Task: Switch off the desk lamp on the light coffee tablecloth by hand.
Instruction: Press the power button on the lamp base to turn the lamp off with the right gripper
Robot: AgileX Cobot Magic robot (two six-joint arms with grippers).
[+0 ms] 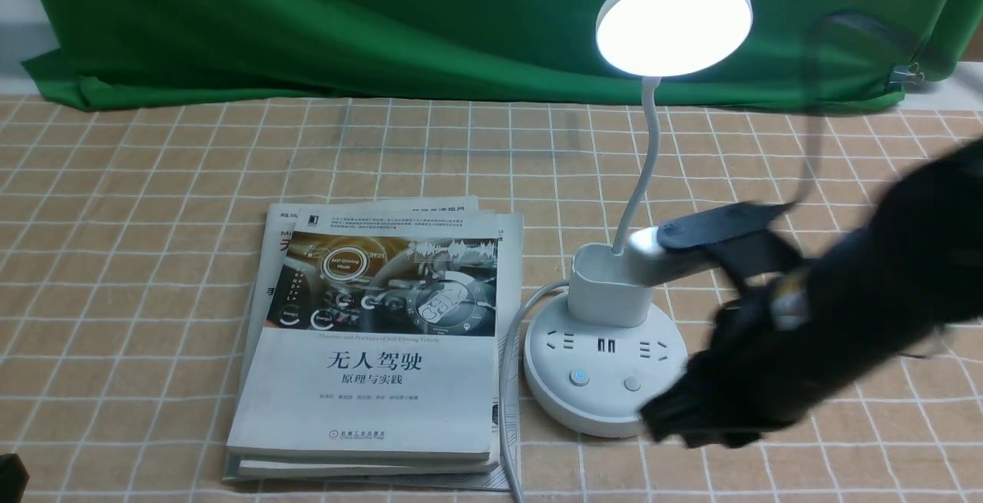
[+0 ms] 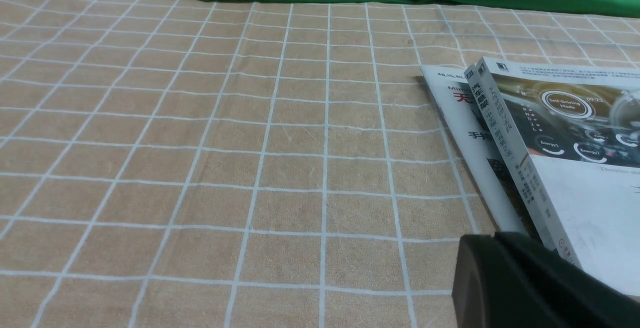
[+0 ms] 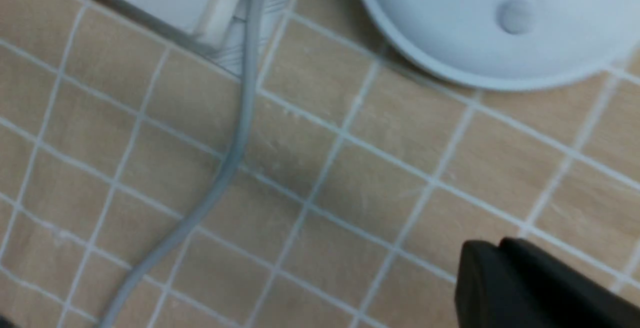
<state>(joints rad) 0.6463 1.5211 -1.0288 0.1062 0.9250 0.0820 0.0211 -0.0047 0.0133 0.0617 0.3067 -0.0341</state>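
books: stacked flat | green backdrop cloth: bunched behind

With twelve o'clock taken as away from the robot, the desk lamp is stood on the tablecloth, right of centre. A stack of books is laid at its nine o'clock, just beside the base. The power cable is run between books and base toward six o'clock. The pen cup is set on the base's twelve o'clock side, with the lamp head above it. A backdrop cloth is draped along the far edge. The right gripper is placed at the base's four o'clock edge.
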